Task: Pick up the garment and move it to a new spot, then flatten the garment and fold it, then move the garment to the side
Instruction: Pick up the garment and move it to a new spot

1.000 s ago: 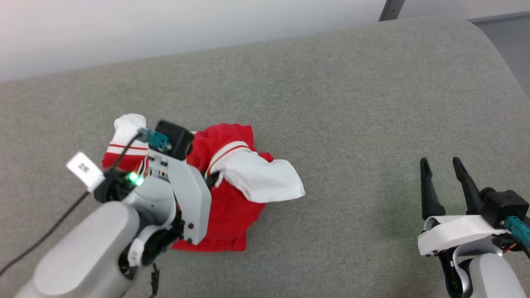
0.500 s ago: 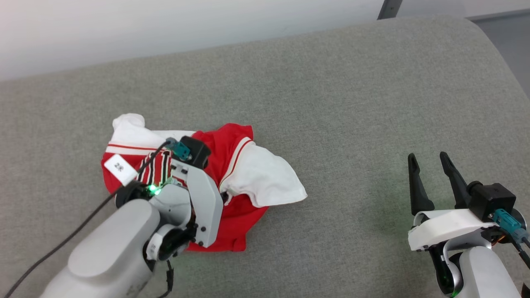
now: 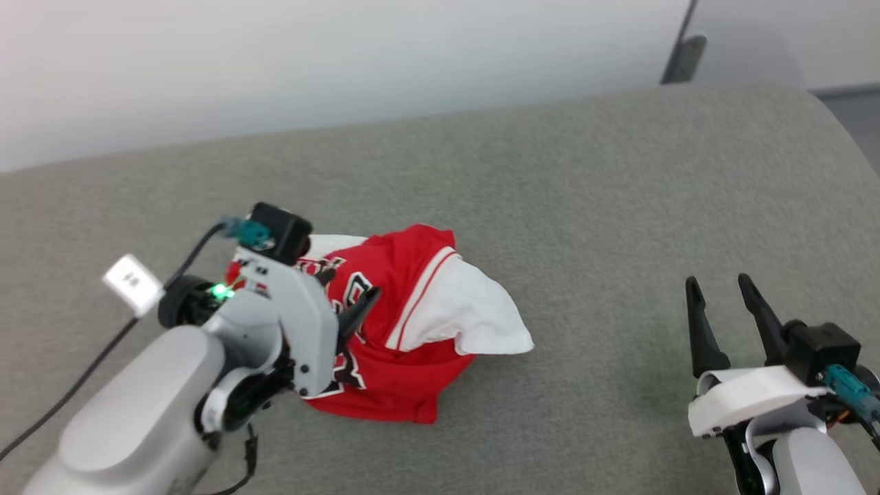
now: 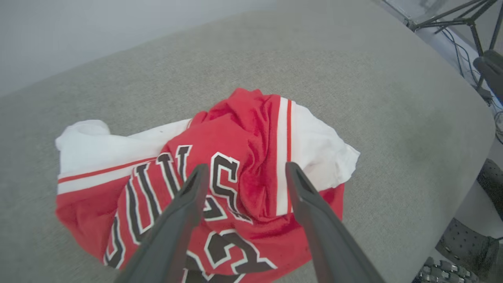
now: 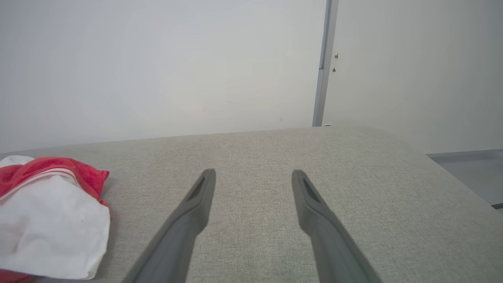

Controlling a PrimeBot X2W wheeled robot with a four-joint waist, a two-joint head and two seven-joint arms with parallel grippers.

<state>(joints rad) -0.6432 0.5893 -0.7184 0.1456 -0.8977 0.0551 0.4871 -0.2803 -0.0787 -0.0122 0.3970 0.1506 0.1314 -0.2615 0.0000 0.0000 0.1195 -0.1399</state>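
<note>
the red shirt (image 4: 243, 133) lies crumpled on the grey padded surface (image 3: 584, 206), on the robot's left side, with the black letters facing up and one white sleeve (image 3: 474, 316) spread toward the middle. the left gripper (image 4: 246, 167) hangs just over it, fingers spread apart, nothing between them. the right gripper (image 5: 253, 173) is well apart from the shirt, above bare surface, fingers also spread and empty.
</note>
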